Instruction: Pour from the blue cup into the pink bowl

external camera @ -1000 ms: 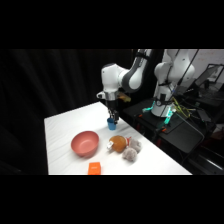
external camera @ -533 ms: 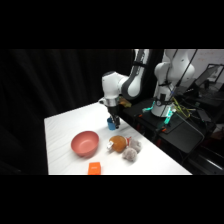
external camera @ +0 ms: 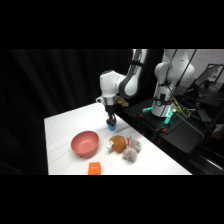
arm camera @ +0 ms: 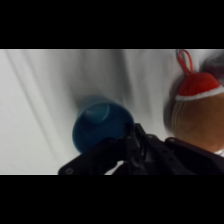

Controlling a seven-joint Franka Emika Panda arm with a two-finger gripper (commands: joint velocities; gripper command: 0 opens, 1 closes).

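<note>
My fingers [external camera: 111,121] hung low over the far side of the white desk [external camera: 65,125], right at the blue cup [external camera: 111,126], which showed as a small blue shape beneath them in the side view. My fingers were nearly closed, but I could not tell whether I was gripping the cup: in the wrist view only my black linkage rose from the bottom edge, and it covered the near rim of the blue cup [arm camera: 100,127]. There the cup's round blue opening faced up toward the camera, with the pale desk [arm camera: 45,95] behind it. Whether the cup's base rested on the desk or hung just above it, I could not say.

The pink bowl [external camera: 84,143] sat upright on the desk, nearer the camera and to the picture's left of the cup, apart from it, its inside turned up. Just to the right of the bowl lay a round orange-brown toy [external camera: 118,144], and beside that a pale grey soft toy [external camera: 131,153]. A small orange block [external camera: 94,168] lay near the desk's front edge, below the bowl. In the wrist view the brown toy [arm camera: 197,120] filled the right side, wearing a red cap with a white band and a red loop on top.
</note>
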